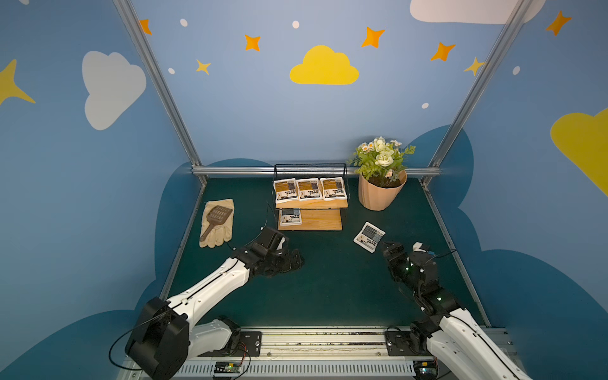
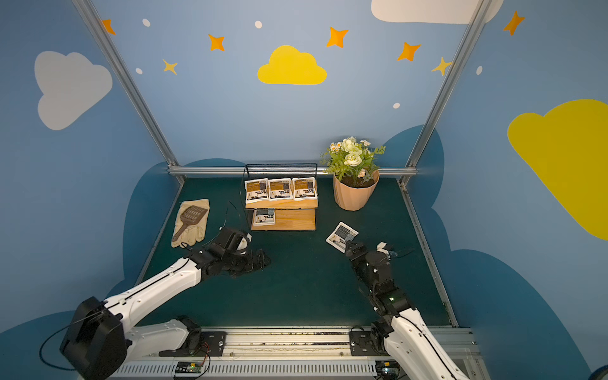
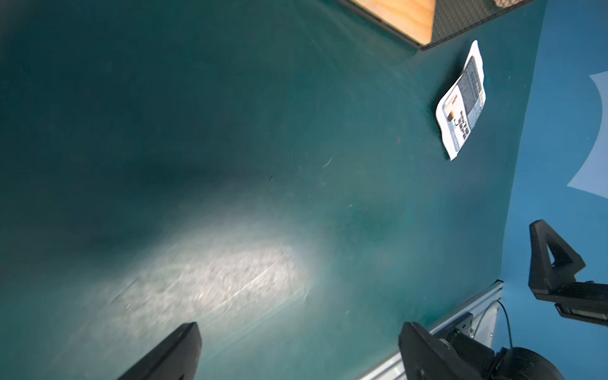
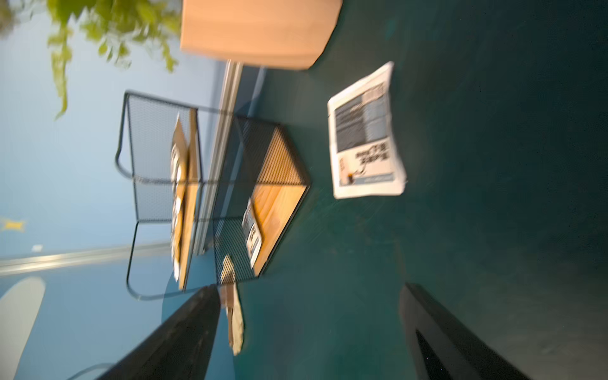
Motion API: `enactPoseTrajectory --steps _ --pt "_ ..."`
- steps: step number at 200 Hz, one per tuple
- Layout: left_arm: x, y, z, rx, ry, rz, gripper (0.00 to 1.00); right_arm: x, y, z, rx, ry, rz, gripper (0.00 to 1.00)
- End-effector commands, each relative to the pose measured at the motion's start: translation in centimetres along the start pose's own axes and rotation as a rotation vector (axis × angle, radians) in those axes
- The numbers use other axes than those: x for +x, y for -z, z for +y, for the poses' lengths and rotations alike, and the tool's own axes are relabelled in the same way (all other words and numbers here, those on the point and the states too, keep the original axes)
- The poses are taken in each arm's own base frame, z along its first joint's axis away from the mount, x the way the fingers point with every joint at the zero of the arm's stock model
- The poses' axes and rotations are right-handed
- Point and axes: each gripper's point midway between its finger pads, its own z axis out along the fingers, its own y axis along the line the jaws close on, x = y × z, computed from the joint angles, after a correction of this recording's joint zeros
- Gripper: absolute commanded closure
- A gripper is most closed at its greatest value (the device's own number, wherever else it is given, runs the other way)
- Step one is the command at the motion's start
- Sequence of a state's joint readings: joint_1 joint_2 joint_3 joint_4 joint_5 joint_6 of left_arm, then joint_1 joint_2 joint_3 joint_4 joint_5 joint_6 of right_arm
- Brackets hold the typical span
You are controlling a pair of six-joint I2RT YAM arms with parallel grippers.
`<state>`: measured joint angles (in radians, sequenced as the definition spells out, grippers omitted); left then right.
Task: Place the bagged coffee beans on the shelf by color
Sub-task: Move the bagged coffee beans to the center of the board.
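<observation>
Nearest the rail, the left gripper (image 1: 291, 261) hovers low over the dark green table mat (image 1: 329, 296). Its wrist view shows the two black fingers apart with only bare mat between them. The right gripper (image 4: 309, 288) hangs just short of the loose pouch (image 1: 369, 237), its jaws spread wide and empty. That small, white, puffy bag of coffee beans has a grey-blue label panel. It lies flat and skewed on the mat, to the right of the shelf and apart from it.

Beyond it stands the shelf (image 1: 324, 220), a small two-tier rack of black wire mesh with light wooden boards. Its lower board carries one matching grey-blue pouch (image 1: 290, 217) at the left end, and the rest of that board is bare. The upper board holds three yellow-brown pouches (image 1: 308, 190), white bags with yellow-brown panels, side by side across the row.

By my reading, four of the five bags are sorted. What remains is to grasp the loose pouch and set it on the lower board beside its twin, and the right arm looks best placed for that.
</observation>
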<state>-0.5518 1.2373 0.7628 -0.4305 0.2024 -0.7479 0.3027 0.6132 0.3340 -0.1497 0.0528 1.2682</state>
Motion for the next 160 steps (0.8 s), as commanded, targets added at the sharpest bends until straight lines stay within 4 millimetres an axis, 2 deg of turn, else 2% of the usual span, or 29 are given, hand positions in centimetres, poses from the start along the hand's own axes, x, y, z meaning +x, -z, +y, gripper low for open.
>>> enactPoseTrajectory --steps 1,28,53,75,101,121,140,143,160 --pt "-2.1 -0.5 -2.0 0.01 -0.045 -0.056 0.0 1.4 -0.6 -4.3 0.122 0.022 0.158 0.1" --pt "-3.0 -1.6 -3.6 0.006 -0.089 -0.041 0.0 -0.5 -2.4 -5.2 0.139 -0.04 0.195 0.1" --pt "-3.6 -2.7 -4.5 0.007 -0.107 -0.027 0.0 -2.4 -4.2 -4.9 0.143 -0.069 0.212 0.11" --pt "-4.1 -3.6 -5.1 0.009 -0.111 -0.021 0.0 -3.1 -5.9 -4.7 0.173 -0.114 0.282 0.12" --pt "-4.8 -4.1 -5.8 0.019 -0.104 -0.025 0.0 -3.0 -8.5 -3.4 0.118 -0.051 0.43 0.16" --pt "-5.1 -4.3 -6.1 0.022 -0.103 -0.027 0.0 -2.7 -10.3 -3.8 0.11 -0.097 0.476 0.2" --pt "-5.3 -4.2 -6.3 0.023 -0.107 -0.033 0.0 -1.9 -11.2 -5.1 0.143 -0.134 0.509 0.23" --pt "-5.3 -4.1 -6.2 0.021 -0.105 -0.033 0.0 -2.4 -11.6 -4.4 0.128 -0.124 0.5 0.24" --pt "-5.4 -3.9 -6.3 0.02 -0.108 -0.041 0.0 -2.2 -12.2 -4.7 0.139 -0.127 0.505 0.25"
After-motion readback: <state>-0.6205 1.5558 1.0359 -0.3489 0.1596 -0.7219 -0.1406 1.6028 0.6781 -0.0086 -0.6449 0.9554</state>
